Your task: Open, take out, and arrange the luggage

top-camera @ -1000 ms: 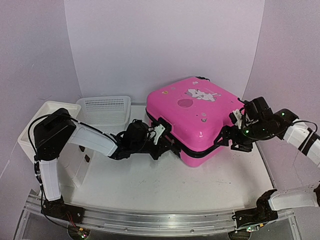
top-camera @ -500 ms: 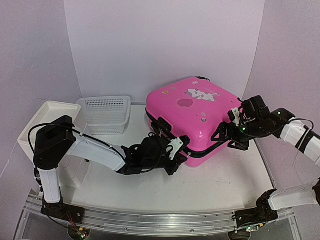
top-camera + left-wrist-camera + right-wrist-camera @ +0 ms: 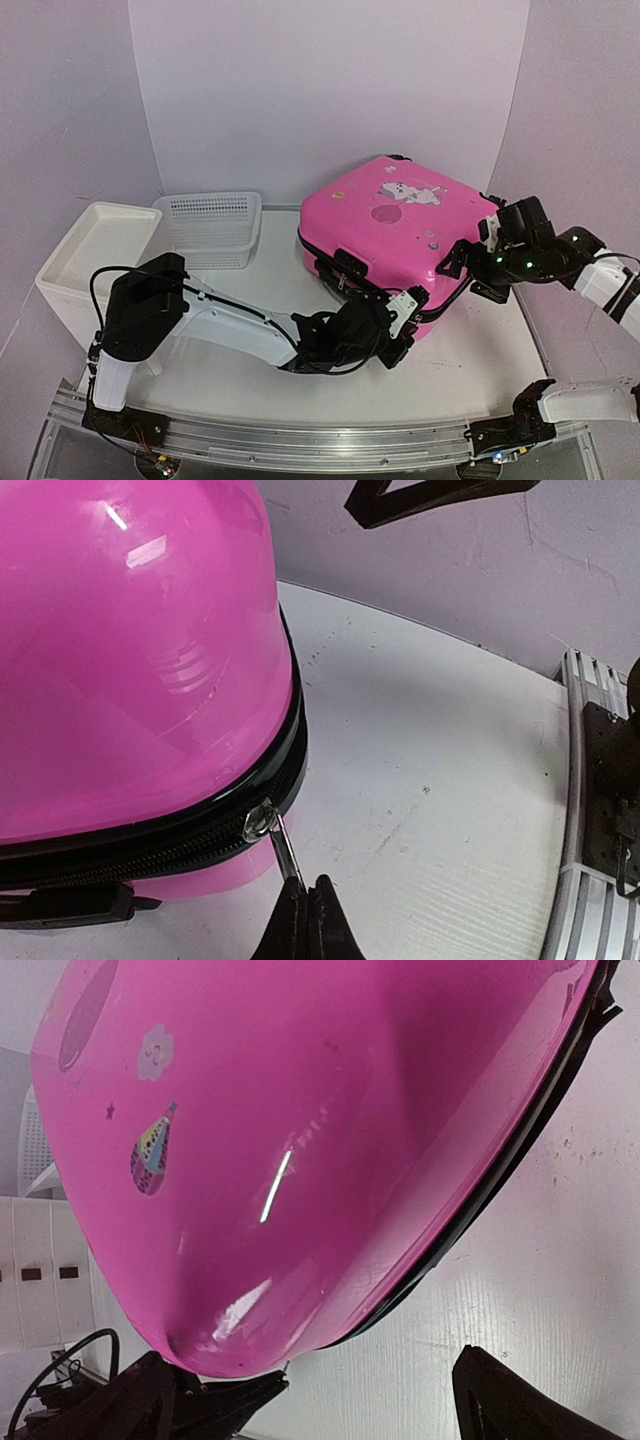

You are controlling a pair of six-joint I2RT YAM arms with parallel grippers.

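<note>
While the left gripper [image 3: 306, 898] pinches its zipper pull [image 3: 284, 848], the luggage [image 3: 130, 650] lies shut.

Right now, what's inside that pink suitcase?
Nothing inside shows: the luggage lies with both shells together, hiding any contents. Only its black zipper seam is visible, where the left gripper pinches the zipper pull.

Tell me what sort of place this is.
Probably a robot lab test booth: plain white backdrop panels, a metal rail carrying two robot arms, and a staged pink suitcase on the white table.
</note>
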